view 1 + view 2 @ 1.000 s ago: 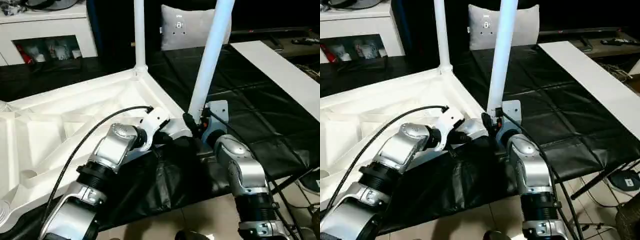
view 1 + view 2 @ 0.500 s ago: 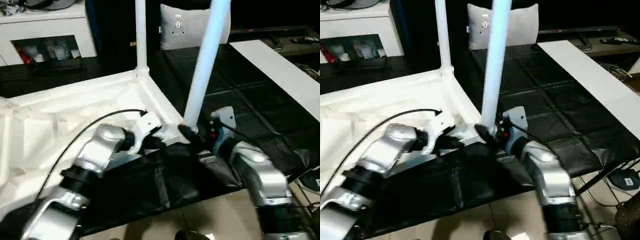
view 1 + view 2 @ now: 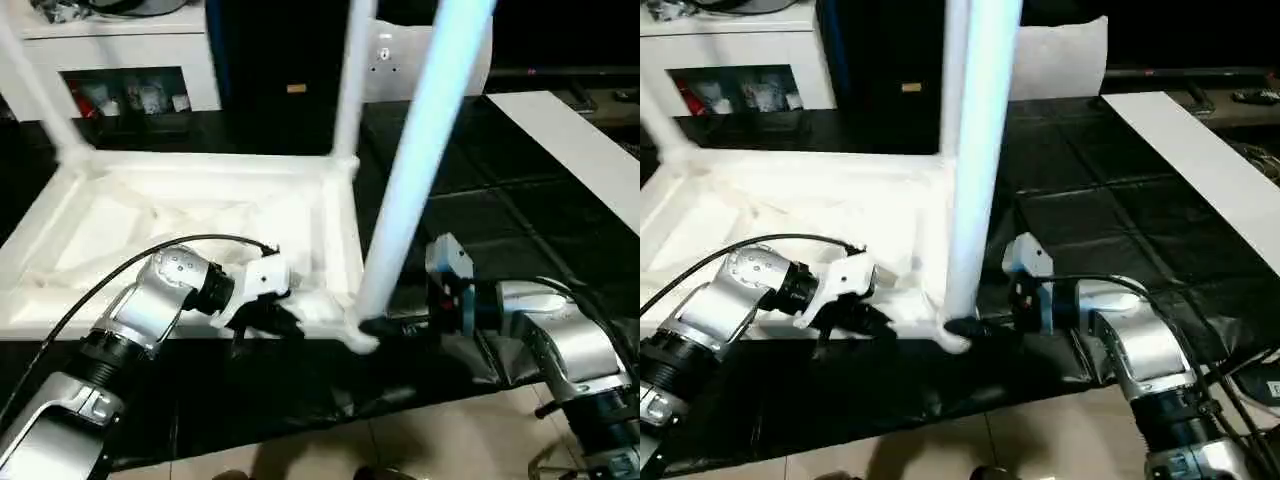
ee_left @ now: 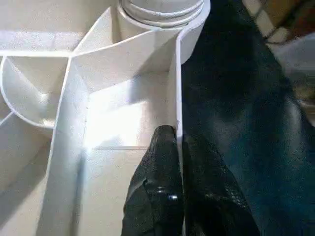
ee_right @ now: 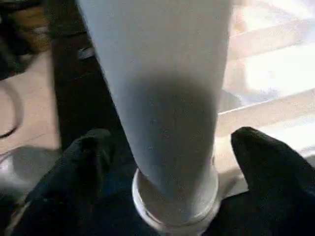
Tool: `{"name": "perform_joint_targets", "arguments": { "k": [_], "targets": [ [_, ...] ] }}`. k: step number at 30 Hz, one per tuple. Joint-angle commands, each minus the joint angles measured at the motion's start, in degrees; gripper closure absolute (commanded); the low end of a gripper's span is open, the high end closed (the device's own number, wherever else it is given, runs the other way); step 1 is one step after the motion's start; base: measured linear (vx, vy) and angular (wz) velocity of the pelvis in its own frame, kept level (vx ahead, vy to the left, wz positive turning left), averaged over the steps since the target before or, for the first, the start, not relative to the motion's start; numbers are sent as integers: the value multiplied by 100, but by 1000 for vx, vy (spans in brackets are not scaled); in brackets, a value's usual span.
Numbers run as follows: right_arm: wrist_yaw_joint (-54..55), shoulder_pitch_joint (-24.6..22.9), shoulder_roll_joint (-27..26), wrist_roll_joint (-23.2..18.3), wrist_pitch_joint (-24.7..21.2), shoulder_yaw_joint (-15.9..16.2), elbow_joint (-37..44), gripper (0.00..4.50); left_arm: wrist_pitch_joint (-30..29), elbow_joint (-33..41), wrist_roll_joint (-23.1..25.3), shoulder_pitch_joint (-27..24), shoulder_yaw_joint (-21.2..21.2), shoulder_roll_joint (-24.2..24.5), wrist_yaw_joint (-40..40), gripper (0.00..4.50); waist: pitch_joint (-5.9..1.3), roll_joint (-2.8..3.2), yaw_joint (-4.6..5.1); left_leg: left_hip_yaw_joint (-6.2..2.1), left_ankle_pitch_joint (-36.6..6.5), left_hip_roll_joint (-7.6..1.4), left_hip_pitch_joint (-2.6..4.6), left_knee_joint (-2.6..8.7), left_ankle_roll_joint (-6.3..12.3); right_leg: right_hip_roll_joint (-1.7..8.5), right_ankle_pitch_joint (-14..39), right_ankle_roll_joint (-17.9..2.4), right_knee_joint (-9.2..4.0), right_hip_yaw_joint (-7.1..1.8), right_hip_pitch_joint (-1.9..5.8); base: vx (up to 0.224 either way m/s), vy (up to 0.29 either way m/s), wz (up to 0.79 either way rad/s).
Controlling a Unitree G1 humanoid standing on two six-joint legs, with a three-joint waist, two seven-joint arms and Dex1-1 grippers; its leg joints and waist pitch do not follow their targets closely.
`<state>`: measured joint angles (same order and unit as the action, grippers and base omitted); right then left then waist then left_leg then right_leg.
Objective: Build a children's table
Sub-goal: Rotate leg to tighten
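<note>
The white tabletop [image 3: 120, 215] lies upside down on the black mat. A long white leg [image 3: 415, 170] stands tilted in the near right corner socket. Two more legs [image 3: 352, 80] [image 3: 35, 75] rise from the far corners. My left gripper [image 3: 285, 318] is shut on the tabletop's near rim, with a black finger on each side of the thin wall [image 4: 178, 135]. My right gripper [image 3: 375, 325] is open at the foot of the near leg. Its fingers [image 5: 88, 162] stand on either side of the leg [image 5: 162, 98], apart from it.
A grey-white pillow [image 3: 400, 60] leans behind the table. A flat white board [image 3: 570, 140] lies on the black mat [image 3: 470, 220] at the right. A white shelf unit [image 3: 130, 50] stands at the back left. The mat's front edge drops to a tiled floor [image 3: 450, 440].
My right gripper has opened and its fingers now stand off the near leg. The left gripper keeps its hold on the rim. The whole view has swung, so the camera has moved.
</note>
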<state>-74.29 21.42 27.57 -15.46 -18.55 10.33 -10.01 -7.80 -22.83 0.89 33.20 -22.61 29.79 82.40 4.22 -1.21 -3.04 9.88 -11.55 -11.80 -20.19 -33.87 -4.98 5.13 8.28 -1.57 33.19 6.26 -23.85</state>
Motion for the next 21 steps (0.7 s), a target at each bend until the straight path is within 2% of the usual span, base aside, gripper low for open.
{"name": "perform_joint_targets", "arguments": {
  "k": [1, 4, 9, 13, 21],
  "targets": [
    [-251, 127, 74, -74, -11, 97, -52, 67, 205, 83, 44, 34, -301, 18, 414, 450, -411, -33, 22, 12, -752, -167, 11, 385, 478, 328, 1676, -1160, -315, -334, 367, 0, 0, 0],
    [-430, 189, 91, -74, 6, 201, -129, 90, 307, 70, 41, 48, -343, 54, 537, 450, -404, -42, -1, 19, -794, -172, 21, 387, 426, 332, 1813, -1111, -328, -339, 358, 0, 0, 0],
    [-663, 242, 123, -123, -35, 304, -153, 124, 415, 64, 18, 68, -384, 95, 666, 450, -428, -60, -9, 14, -734, -170, 11, 382, 387, 328, 1675, -1122, -299, -337, 375, 0, 0, 0],
    [-831, 287, 150, -176, -74, 350, -199, 162, 496, -4, 22, 111, -383, 102, 705, 450, -437, -66, -17, 21, -651, -163, 7, 366, 427, 320, 1552, -1158, -283, -338, 376, 0, 0, 0],
    [-917, 244, 160, -257, -238, 388, -106, 227, 516, -34, 21, 122, -395, 106, 710, 450, -419, -59, -24, 17, -752, -166, 13, 375, 366, 317, 1782, -1090, -310, -332, 368, 0, 0, 0]
  ]
}}
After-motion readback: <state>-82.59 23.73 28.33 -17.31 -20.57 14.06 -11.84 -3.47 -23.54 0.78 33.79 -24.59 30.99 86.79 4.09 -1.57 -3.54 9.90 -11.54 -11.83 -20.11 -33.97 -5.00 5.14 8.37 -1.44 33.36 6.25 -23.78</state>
